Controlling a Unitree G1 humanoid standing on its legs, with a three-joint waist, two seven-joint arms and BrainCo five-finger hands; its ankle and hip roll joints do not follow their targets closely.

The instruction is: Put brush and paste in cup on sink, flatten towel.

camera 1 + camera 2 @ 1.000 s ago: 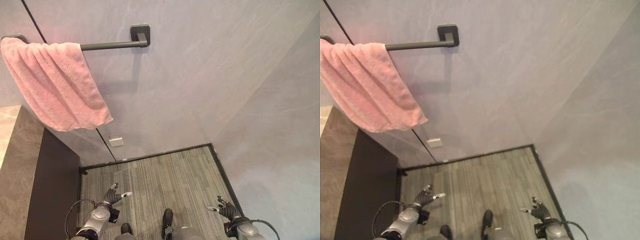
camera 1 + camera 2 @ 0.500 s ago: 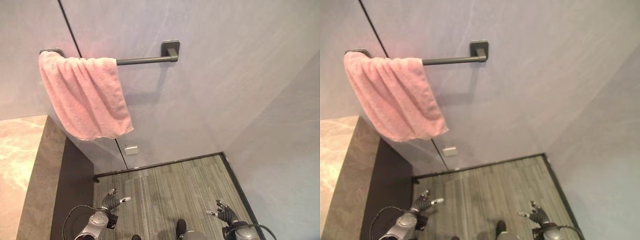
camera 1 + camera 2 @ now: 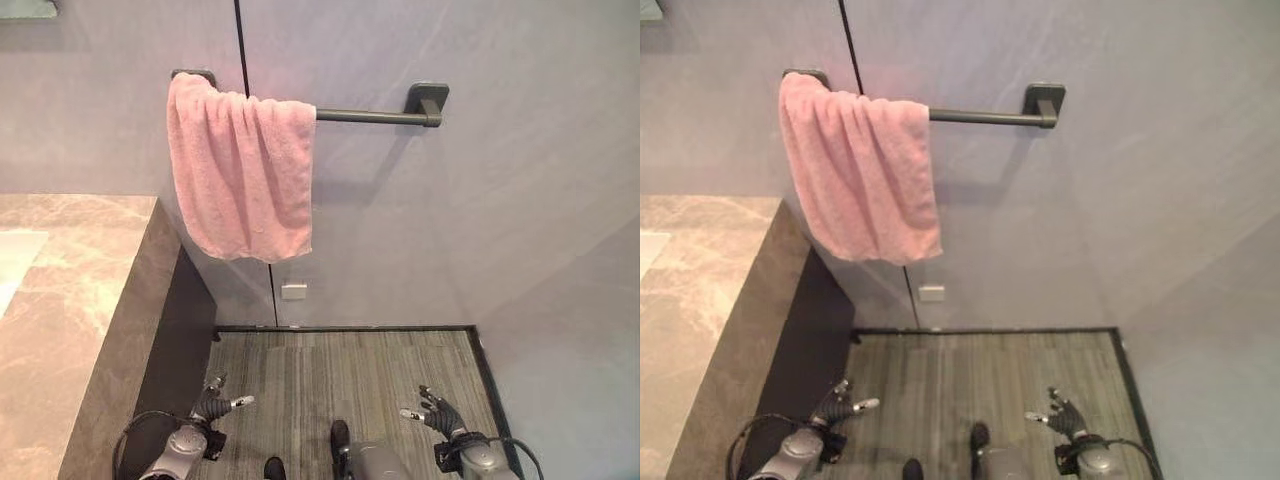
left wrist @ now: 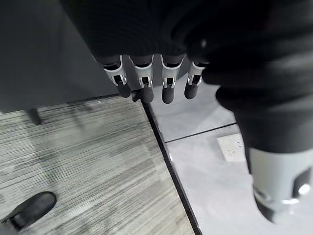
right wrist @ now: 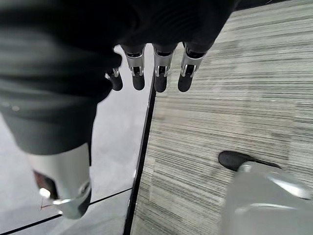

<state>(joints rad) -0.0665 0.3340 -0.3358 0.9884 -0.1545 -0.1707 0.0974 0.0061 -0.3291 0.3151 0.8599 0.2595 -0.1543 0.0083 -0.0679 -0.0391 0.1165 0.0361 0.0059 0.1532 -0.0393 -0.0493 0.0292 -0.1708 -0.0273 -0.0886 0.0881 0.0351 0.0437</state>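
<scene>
- The pink terry towel (image 3: 243,175) hangs bunched over the left end of a dark metal wall rail (image 3: 375,115), its lower edge dangling just to the right of the corner of the counter.
- The brown marble-patterned countertop (image 3: 70,290) stands to the left of the towel, with a dark side panel (image 3: 175,340) dropping to the grey striped floor (image 3: 345,365).
- The left hand (image 3: 215,405) hangs low over the floor beside that panel, fingers straight and relaxed, holding nothing.
- The right hand (image 3: 432,410) hangs low near the grey wall (image 3: 520,180), fingers loosely spread and empty.
</scene>
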